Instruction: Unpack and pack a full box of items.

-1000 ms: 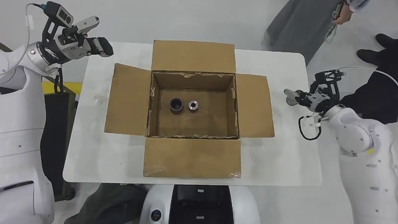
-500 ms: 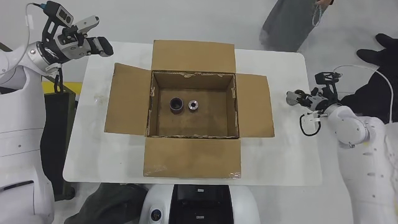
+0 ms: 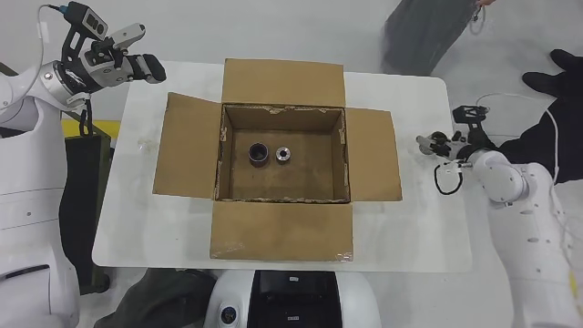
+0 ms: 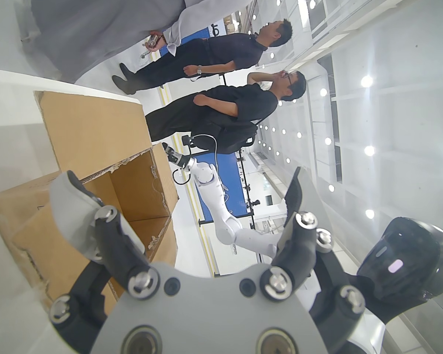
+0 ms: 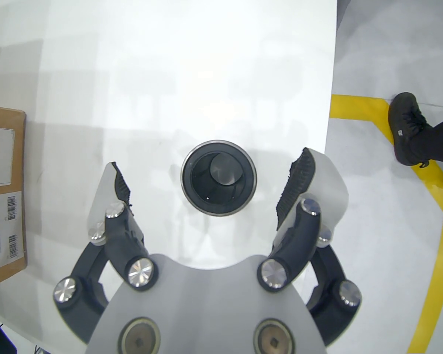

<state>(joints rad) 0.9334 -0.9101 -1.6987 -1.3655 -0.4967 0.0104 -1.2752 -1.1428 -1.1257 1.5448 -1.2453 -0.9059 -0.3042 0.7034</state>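
The left gripper [image 3: 150, 66] hangs at the far left corner of the white table [image 3: 137, 210], apart from the box [image 3: 282, 82]. Its jaws are spread wide with nothing between them, as the left wrist view of the gripper [image 4: 182, 182] shows.

A bare strip of table runs between the table's left edge and the box's left flap. The box sits in the middle of the table with all four flaps folded out flat, and its near flap reaches almost to the table's near edge. Two small things lie on the box floor, toward the far left part. They are a dark round piece [image 3: 259, 154] and a silvery round piece [image 3: 283, 155], just beside each other and clear of the walls.

The right flap stops short of the table's right edge, leaving another bare strip. The right gripper [image 3: 426, 141] hangs over this strip. In the right wrist view its jaws [image 5: 210, 162] are spread, and a black cup [image 5: 218, 177] stands upright on the table between them, touching neither finger. The cup stands nearer the table's right edge than the flap.
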